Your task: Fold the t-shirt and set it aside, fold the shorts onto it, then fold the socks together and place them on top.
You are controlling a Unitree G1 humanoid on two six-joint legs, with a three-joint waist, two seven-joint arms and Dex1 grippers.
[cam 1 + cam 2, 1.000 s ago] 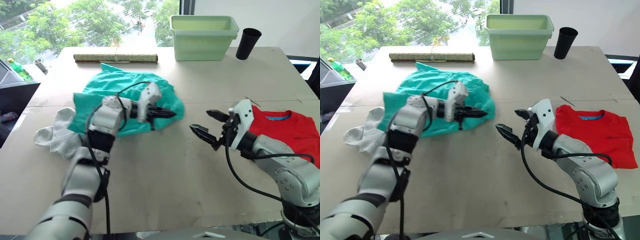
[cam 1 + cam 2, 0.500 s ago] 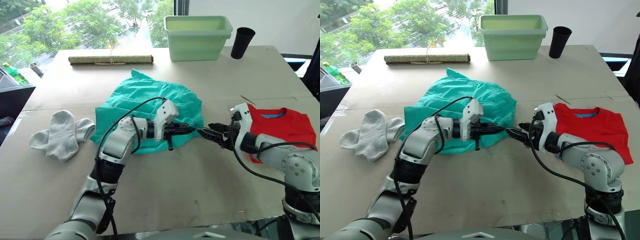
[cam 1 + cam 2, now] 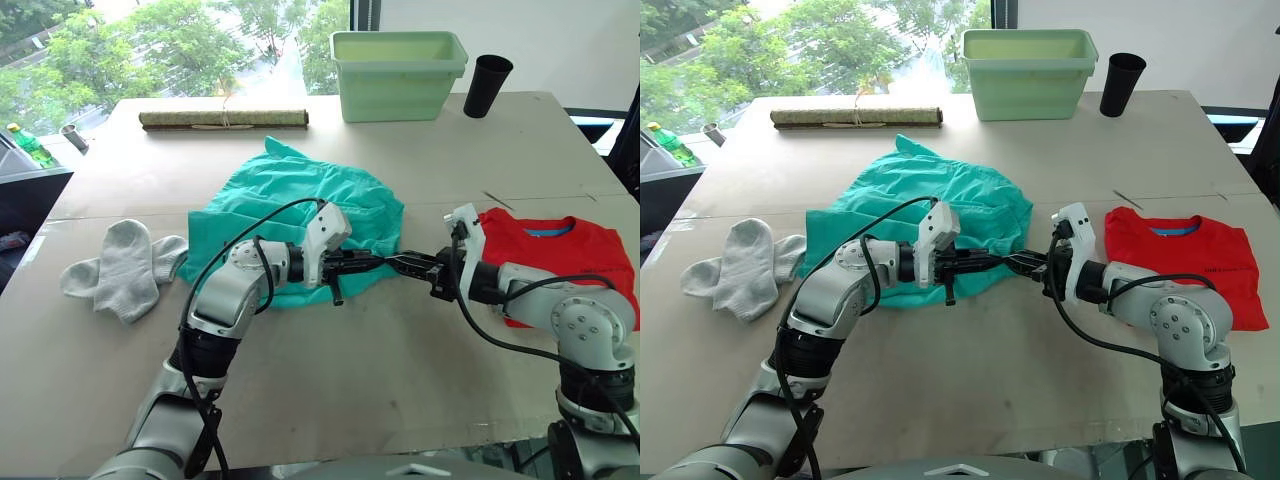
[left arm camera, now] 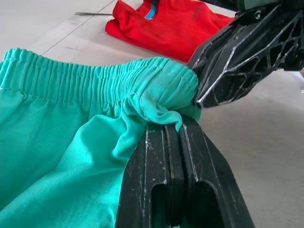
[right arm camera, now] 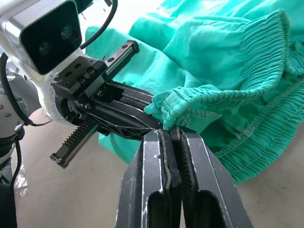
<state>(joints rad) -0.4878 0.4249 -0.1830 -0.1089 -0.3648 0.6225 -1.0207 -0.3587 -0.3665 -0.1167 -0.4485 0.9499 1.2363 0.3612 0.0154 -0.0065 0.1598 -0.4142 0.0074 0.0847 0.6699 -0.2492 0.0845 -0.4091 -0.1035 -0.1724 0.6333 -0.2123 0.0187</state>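
**Both claws pinch one corner of the waistband**

The left gripper [image 3: 375, 264] is clamped tight on a fold of teal cloth at the corner of the shorts [image 3: 290, 200], right at the gathered waistband. The right gripper [image 3: 410, 266] meets it almost tip to tip, its jaws likewise closed on the same bunched elastic edge [image 5: 213, 102]. So the two arms hold nearly one spot, on the side of the shorts nearest the t-shirt [image 3: 560, 255].

From that shared pinch the shorts spread away toward the robot's left and the far side of the table [image 3: 330, 400], crumpled, with the waistband running back along the right-hand edge. The t-shirt lies just behind the right arm, flat, so the right arm is nearer it. The socks [image 3: 125, 270] lie well apart on the far left.

How the shorts' legs lie under the crumpled heap is hard to make out.
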